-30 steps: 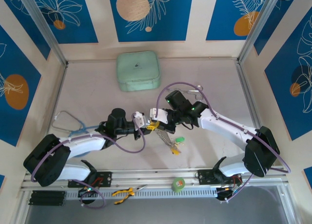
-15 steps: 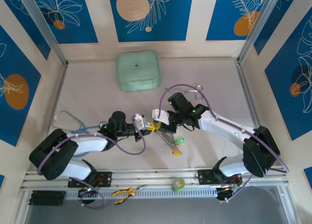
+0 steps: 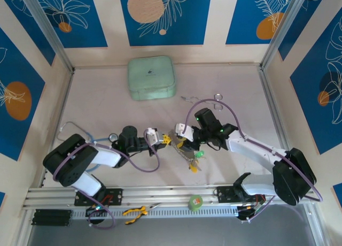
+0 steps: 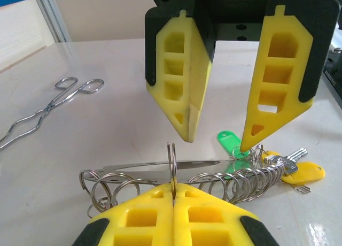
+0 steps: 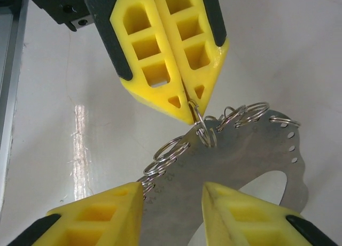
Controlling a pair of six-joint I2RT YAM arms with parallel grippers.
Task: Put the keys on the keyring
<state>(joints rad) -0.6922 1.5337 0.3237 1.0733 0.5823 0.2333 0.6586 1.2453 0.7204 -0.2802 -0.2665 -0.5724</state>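
**Keyring (image 4: 160, 165) pinned by one loop, ready for threading**

Held up off the table (image 4: 107, 69) between the two arms: a silvery plate edged with a row of small split rings, with the keys (image 4: 288, 163), a green tag (image 4: 228, 137) and a yellow tag (image 4: 304, 174) bunched at one end. Gripped by the left gripper (image 4: 173, 188), fingers pressed together on a single split ring (image 4: 172, 159) stood upright out of the row, probably to anchor the plate and present that loop. Faced by the right gripper (image 4: 218, 141), jaws spread with nothing between them, hovering just above the rings, likely placed to reach for a key or work the loop open. Forceps (image 4: 53, 104) well off to the side. From above, same meeting point mid-table, nearer than the mint case (image 3: 152, 77).
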